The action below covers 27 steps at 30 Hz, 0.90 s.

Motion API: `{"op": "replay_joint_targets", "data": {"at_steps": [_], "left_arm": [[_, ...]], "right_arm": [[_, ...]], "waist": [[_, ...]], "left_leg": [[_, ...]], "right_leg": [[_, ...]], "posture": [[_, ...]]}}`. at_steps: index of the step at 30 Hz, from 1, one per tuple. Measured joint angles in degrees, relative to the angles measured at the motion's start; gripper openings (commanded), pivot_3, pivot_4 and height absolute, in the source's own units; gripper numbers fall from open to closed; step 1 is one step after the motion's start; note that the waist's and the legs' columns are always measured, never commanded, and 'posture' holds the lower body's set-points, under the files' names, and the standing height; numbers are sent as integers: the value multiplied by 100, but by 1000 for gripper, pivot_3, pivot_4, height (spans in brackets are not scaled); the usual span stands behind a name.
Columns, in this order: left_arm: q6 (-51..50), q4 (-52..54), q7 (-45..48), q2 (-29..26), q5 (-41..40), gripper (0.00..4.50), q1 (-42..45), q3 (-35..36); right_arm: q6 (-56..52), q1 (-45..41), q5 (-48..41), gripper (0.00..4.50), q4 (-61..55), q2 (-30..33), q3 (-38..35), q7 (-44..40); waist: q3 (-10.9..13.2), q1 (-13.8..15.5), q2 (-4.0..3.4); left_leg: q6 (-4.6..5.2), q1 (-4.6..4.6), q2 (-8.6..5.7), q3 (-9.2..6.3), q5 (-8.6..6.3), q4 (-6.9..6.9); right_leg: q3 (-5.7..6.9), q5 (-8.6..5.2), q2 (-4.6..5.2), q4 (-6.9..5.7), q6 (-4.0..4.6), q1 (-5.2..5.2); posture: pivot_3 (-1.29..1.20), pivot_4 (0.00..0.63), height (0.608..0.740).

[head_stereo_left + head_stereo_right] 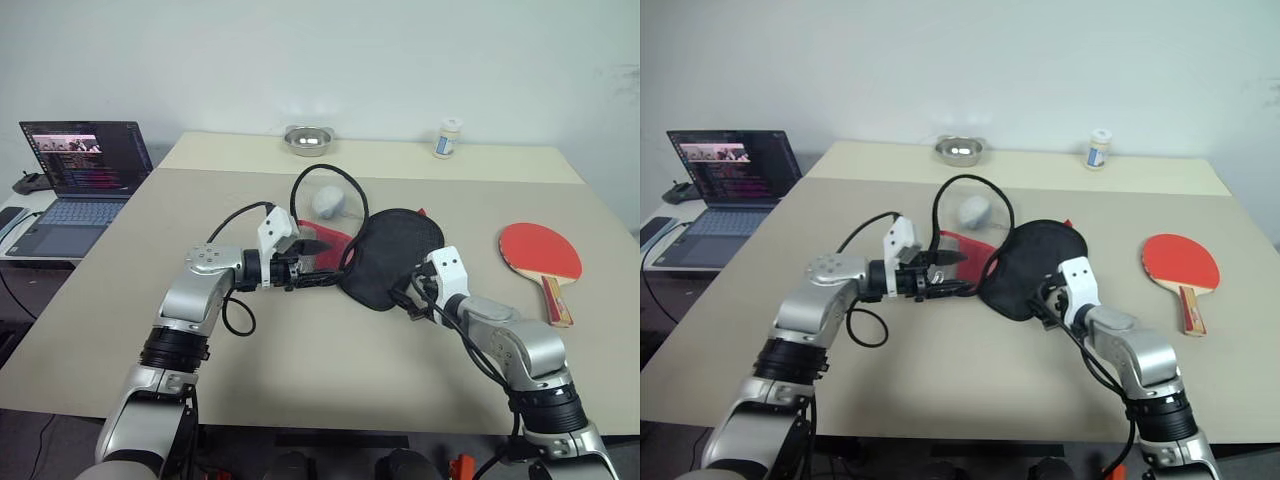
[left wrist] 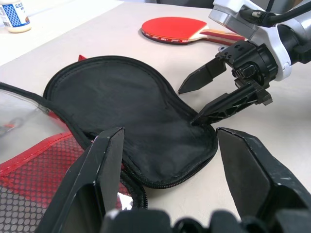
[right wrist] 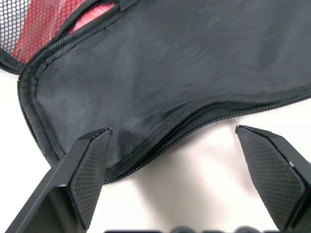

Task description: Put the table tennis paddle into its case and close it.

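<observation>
Steel bowl (image 1: 308,140), white bottle (image 1: 448,139) beyond case, laptop (image 1: 83,170) off to the left.

A: Where do the two eye views look from?
B: From high above the near edge of the worktop (image 1: 300,360), facing forward and down. Both take in the same spread: the case (image 1: 392,258) at the centre, the table tennis paddle (image 1: 541,254) to the right, the far wall behind.

A: And the left wrist view?
B: Low and close, looking across the case (image 2: 126,111) towards the paddle (image 2: 175,30), with the right hand (image 2: 209,94) opposite it.

A: The right wrist view?
B: Closer still, tipped down onto the case's (image 3: 170,68) black fabric and zip edge, the same patch the left wrist view covers.
</observation>
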<state>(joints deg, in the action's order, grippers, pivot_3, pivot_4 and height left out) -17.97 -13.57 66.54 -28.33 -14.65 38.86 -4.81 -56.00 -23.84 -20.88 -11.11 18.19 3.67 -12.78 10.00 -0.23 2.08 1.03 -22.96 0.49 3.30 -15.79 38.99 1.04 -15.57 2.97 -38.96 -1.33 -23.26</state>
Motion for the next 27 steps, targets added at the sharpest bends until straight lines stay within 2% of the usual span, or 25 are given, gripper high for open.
{"op": "replay_joint_targets", "data": {"at_steps": [9,10,11,17,22,23,27], "left_arm": [[74,0,-65,35,-8,3242,0,-65],[75,0,-64,40,-25,3288,0,-65],[77,1,-64,46,-42,3288,0,-65],[87,20,48,25,-187,3288,-2,-39],[82,139,177,-107,-314,3288,-70,4],[81,202,212,-123,-328,3288,-104,4],[68,308,285,-147,-334,3288,-166,-1]], "right_arm": [[186,-216,158,4500,296,-341,275,-239],[220,-231,174,4122,391,-368,274,-265],[253,-246,185,3950,434,-381,271,-270],[278,-376,161,1847,613,-494,123,-352],[138,-389,117,190,593,-246,-60,-548],[100,-389,100,14,569,-157,-89,-614],[-72,-372,-49,14,496,433,-248,-983]], "waist": [[0,-12,0],[0,-13,0],[0,-15,0],[1,-25,-1],[1,-26,-2],[1,-26,-2],[3,-18,-4]], "left_leg": [[0,-1,0,0,0,0],[0,-1,0,0,0,0],[0,-1,0,1,0,0],[0,0,2,0,0,-1],[0,-1,1,0,0,-3],[0,-1,1,0,0,-4],[0,-1,-1,0,0,-4]], "right_leg": [[0,0,-1,0,0,-1],[0,0,-1,1,0,-1],[-1,0,-1,1,0,-1],[0,0,-1,0,0,-2],[0,0,0,3,0,-2],[0,0,0,3,0,-2],[0,0,1,4,0,-2]], "posture": [[0,150,740],[0,150,740],[0,150,740],[0,150,740],[0,150,740],[0,150,740],[0,150,740]]}}
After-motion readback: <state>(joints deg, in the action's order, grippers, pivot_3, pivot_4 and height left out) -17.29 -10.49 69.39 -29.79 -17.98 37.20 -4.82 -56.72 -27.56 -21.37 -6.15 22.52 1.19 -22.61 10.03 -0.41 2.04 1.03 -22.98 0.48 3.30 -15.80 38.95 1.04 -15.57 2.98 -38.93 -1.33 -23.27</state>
